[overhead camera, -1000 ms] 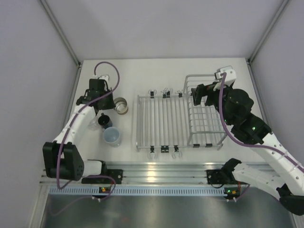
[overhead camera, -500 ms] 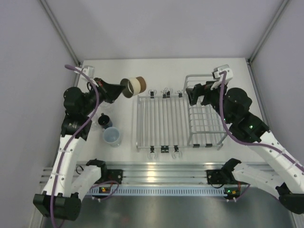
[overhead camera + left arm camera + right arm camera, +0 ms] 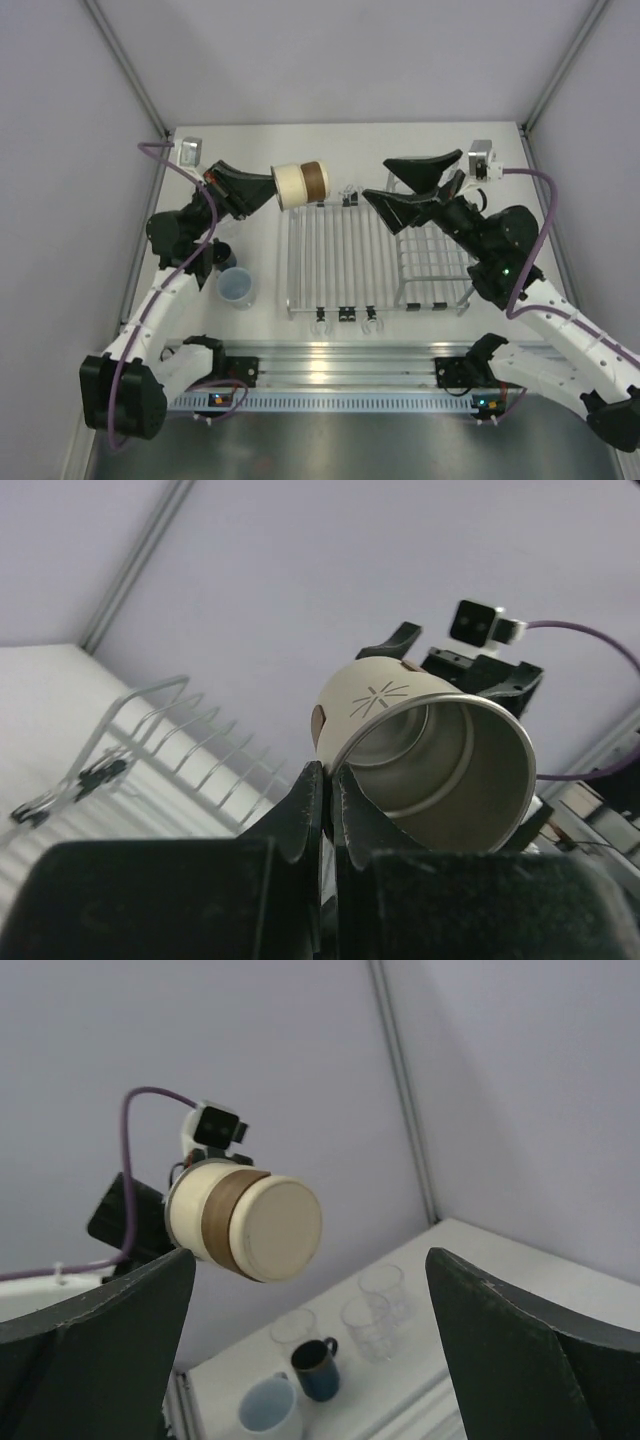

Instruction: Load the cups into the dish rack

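Observation:
My left gripper (image 3: pixel 264 190) is shut on the rim of the tan-and-brown cup (image 3: pixel 300 184). It holds the cup on its side in the air over the far left corner of the dish rack (image 3: pixel 345 262). In the left wrist view the fingers (image 3: pixel 310 800) pinch the cup's rim, and the cup's (image 3: pixel 430 750) metallic inside faces the camera. My right gripper (image 3: pixel 377 181) is wide open and empty, facing the cup's base (image 3: pixel 275 1228) from the right with a gap between. The pale blue cup (image 3: pixel 236 287) and dark blue mug (image 3: pixel 220 252) stand on the table left of the rack. Clear cups (image 3: pixel 367 1325) stand behind them.
The rack's taller basket section (image 3: pixel 437 250) lies under my right arm. The enclosure's white walls and metal posts (image 3: pixel 130 80) close in the table at the back and sides. A metal rail (image 3: pixel 340 360) runs along the near edge.
My left gripper lifted the tan-and-brown cup off the table and carried it up and right to the rack's far corner. My right gripper rose, turned toward the cup and now stands wide open.

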`<action>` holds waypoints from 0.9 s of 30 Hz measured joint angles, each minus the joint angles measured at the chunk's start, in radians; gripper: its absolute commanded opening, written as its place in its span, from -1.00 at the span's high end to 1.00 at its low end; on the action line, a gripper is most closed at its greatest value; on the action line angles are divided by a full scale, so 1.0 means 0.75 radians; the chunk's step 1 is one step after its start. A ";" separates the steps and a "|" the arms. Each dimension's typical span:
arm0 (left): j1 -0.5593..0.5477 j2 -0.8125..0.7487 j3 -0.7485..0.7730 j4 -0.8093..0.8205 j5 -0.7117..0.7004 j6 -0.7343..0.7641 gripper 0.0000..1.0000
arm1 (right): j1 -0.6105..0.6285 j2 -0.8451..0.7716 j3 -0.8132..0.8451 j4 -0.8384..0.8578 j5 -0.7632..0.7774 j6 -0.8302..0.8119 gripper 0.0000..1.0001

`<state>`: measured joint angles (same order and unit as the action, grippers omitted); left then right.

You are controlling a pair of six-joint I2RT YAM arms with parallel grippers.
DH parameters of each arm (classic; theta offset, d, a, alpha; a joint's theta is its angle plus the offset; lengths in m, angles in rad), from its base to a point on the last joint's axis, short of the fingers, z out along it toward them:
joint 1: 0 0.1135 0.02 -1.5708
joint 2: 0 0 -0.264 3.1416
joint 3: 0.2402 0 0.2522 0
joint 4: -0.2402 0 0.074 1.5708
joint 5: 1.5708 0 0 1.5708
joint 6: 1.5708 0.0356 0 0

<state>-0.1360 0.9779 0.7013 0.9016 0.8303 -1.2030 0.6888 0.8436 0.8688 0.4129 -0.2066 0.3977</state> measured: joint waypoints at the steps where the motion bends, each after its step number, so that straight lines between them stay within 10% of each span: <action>1: -0.017 0.022 -0.001 0.081 -0.007 -0.052 1.00 | -0.001 0.020 -0.007 0.078 -0.043 0.043 -0.99; 27: -0.393 0.207 0.008 0.482 -0.194 -0.221 1.00 | -0.006 0.333 -0.042 0.869 -0.399 0.626 -0.99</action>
<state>-0.4305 1.1328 0.7071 1.2633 0.6849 -1.3685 0.6846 1.0935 0.8375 1.0649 -0.5060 0.8673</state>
